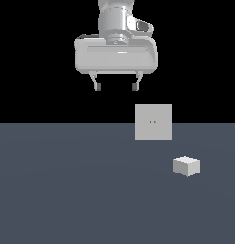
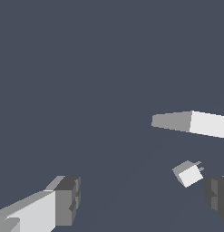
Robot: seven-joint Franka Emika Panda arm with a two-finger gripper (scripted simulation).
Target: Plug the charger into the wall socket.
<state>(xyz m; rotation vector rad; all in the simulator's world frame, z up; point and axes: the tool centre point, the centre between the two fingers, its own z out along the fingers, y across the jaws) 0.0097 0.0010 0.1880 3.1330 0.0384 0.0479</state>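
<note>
Two charger (image 2: 189, 174) prongs barely visible; gripper (image 1: 116, 87) fingers apart, empty.

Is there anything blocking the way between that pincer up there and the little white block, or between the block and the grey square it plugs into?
Nothing visible does. The pincer hangs open above bare floor, the charger lies alone, and only bare floor separates it from the wall socket.

Bare simulator scene — flat grey floor (image 1: 66, 190).

Glossy white-grey arm, broad boxy hand (image 1: 116, 87), two short dark-tipped fingers (image 1: 96, 86).
</note>
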